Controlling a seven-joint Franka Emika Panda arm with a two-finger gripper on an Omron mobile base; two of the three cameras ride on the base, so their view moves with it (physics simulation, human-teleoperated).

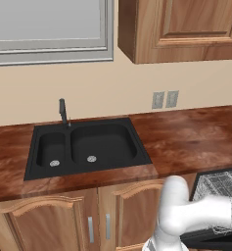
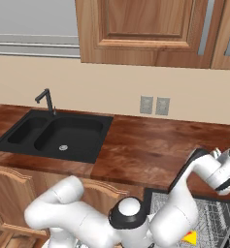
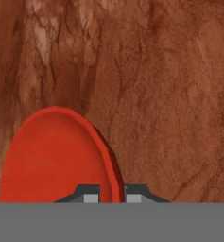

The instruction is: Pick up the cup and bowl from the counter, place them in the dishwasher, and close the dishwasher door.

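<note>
Two finger tips of the end effector [image 3: 112, 194] straddle the rim of the red bowl [image 3: 56, 158] at 3 o'clock, probably pinching it for lifting. It lies on the table [image 3: 170, 94]; the dishwasher [image 2: 208, 213] stands open.

sink [image 1: 88, 147] black, double | faucet [image 1: 63, 112] behind | outlets [image 1: 165, 99] perhaps two

No readable text, label, brand or number shows on anything.
</note>
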